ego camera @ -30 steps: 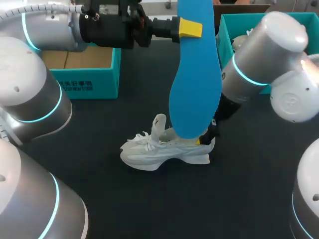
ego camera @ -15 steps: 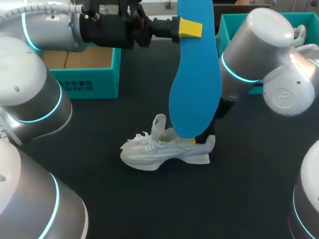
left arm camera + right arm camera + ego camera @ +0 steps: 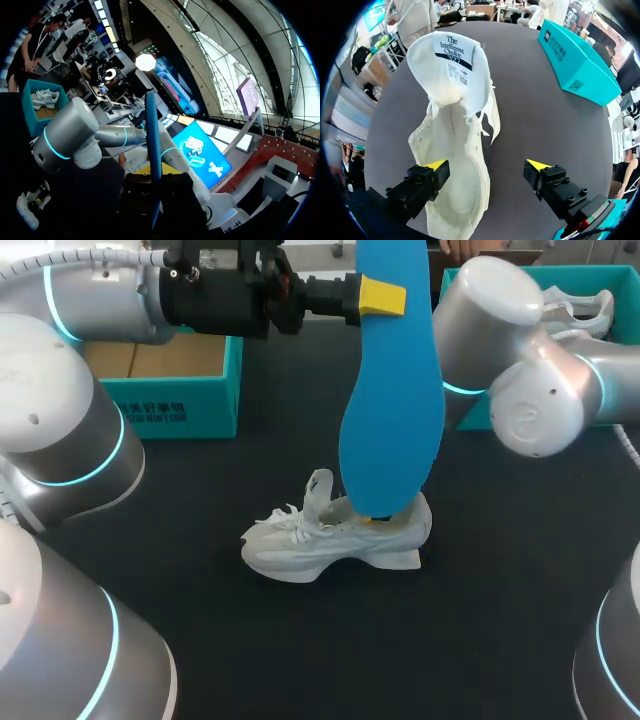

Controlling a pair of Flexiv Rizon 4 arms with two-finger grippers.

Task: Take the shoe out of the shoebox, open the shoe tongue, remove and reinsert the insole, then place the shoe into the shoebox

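Right claw: fingers spread wide, gripping nothing. It hangs over the heel end of the shoe, one finger above the shoe's opening and the other above bare surface.

Change over the last second: this claw was slightly higher over the heel, where a yellow tip showed against the rear of the shoe. The right arm has since lowered and moved across, and the heel is now free in the head view. The shoe has not shifted. It lies on its sole near the middle of the surface with its tongue pulled up and forward, so the opening is exposed and looks empty.

Left claw: unchanged, clamped on the upper end of the blue insole. The insole hangs vertically, and its lower end appears from above to sit over the heel area of the shoe. Whether it touches the shoe cannot be determined.

Task status:
- Removal of the insole appears complete.
- Reinsertion is the likely next step.
- The shoe is now unbraced, so pushing the insole in may slide or tip it unless the right claw steadies it.
- The teal shoebox waits at the far left of the surface, well apart from the shoe.
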